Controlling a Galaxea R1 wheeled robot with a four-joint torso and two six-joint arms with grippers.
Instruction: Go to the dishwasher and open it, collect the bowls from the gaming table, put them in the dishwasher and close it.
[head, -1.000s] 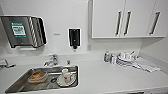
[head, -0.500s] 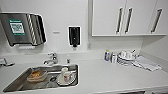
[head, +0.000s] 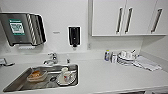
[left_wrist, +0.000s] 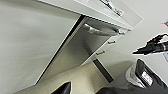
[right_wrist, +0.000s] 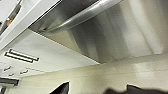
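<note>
The head view looks down on a white desk (head: 107, 75) along a white wall; a steel sink (head: 15, 83) is set into it, holding a clear container (head: 37, 75) with something orange-brown inside and a white mug (head: 65, 74) standing on a plate (head: 60, 80); a chrome tap (head: 51, 59) stands behind the sink. On the wall hang a paper towel dispenser (head: 23, 29) with a green label and a black soap dispenser (head: 74, 36); white wall cabinets (head: 125, 17) with long bar handles are above the desk's far end. Below them sit a small bottle (head: 107, 55), a stack of white dishes (head: 126, 58) and a folded cloth (head: 147, 63).

The dishwasher (right_wrist: 120, 32) shows close in the right wrist view, its brushed steel front crossed by a bar handle (right_wrist: 85, 13), with white drawer fronts (right_wrist: 37, 55) beside it; in the left wrist view the same steel front (left_wrist: 82, 47) sits under the desk edge between white panels, handle across its top, a dark gap along its edge.

Dark parts of the robot show at the edge of both wrist views; whether the left tool or the right tool is wide or narrow, I cannot tell.
</note>
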